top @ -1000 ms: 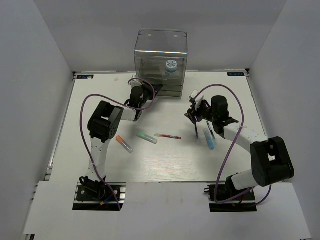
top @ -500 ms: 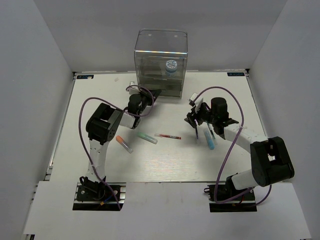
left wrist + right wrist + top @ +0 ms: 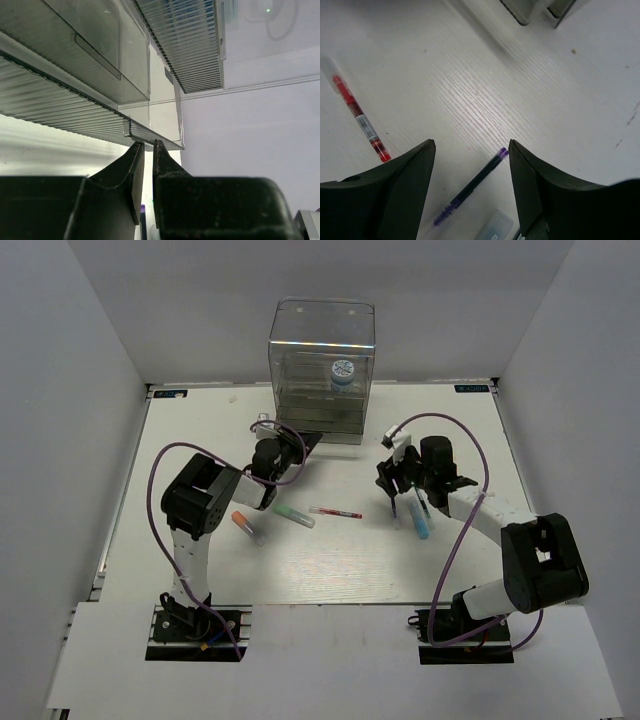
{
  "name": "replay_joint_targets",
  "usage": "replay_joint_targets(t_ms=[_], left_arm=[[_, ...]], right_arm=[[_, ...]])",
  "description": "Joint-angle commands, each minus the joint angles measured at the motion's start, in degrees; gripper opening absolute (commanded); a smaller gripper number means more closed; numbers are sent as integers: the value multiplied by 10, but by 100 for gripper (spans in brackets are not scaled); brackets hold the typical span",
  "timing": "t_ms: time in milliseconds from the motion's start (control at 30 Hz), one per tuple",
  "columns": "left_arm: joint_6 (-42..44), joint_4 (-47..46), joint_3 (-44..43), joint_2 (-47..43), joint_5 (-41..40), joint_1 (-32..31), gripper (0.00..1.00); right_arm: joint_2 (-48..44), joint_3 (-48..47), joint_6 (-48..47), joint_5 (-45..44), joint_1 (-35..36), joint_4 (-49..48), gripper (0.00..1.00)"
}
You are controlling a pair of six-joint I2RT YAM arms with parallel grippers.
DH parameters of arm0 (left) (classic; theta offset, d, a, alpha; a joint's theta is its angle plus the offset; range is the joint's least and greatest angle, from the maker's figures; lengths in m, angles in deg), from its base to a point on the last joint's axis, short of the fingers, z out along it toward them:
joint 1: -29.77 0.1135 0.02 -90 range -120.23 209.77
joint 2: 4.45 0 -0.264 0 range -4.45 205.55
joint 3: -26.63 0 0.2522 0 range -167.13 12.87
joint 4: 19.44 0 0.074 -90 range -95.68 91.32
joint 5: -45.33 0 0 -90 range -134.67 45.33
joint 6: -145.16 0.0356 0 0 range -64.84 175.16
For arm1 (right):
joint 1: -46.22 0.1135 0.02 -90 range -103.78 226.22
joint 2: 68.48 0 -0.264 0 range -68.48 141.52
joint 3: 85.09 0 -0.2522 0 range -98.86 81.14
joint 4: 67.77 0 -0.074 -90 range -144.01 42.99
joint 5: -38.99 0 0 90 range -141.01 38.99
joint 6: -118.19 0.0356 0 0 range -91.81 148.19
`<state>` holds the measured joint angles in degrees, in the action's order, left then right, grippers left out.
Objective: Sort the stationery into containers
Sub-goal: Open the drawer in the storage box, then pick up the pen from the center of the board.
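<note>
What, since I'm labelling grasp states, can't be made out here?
Left wrist: whether the left gripper pinches the drawer lip; contact too close to tell.
Right wrist: light-blue marker, cut by the bottom edge.
Top external: which drawer holds the roll; stacked clear walls blur together.

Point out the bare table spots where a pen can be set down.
Bare: the near strip of table below the red-white pen, and the far-right corner beside the cabinet. Crowded: the middle row from orange-capped marker to light-blue marker.

White table (image 3: 340, 575) bears a clear cabinet (image 3: 322, 340), scattered markers (image 3: 295, 514) and pens (image 3: 336, 512).
</note>
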<state>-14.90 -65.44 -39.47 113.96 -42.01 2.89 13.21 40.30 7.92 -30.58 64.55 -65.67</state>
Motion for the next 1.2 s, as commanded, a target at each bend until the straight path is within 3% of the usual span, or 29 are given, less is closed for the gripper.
replay_joint_targets(t_ms=[0,33,133,200,333,533,767,867,1033,1167], left_arm=[[24,42,-7,-36,10,-4,23],[24,42,-13,-36,10,-4,39],[24,58,-13,-62,3,-4,64],[24,64,0,-78,3,-4,69],[30,96,20,-123,3,-4,81],[70,174,52,-207,9,-4,81],[114,414,68,-334,-49,-4,85],[128,473,68,-372,-80,-4,88],[121,555,79,-430,-100,-4,89],[98,597,72,-436,-100,-4,90]], right_arm=[[0,-33,44,-61,-3,28,64],[1,-42,47,-72,-4,43,63],[5,-50,50,-89,-7,72,52],[8,-56,50,-95,-7,84,41],[20,-63,51,-101,-11,133,34],[58,-82,51,-106,-8,181,34],[117,-133,58,-112,-6,213,43],[138,-144,60,-112,-7,227,46],[177,-161,69,-123,-7,249,46],[188,-156,71,-128,-7,251,40]])
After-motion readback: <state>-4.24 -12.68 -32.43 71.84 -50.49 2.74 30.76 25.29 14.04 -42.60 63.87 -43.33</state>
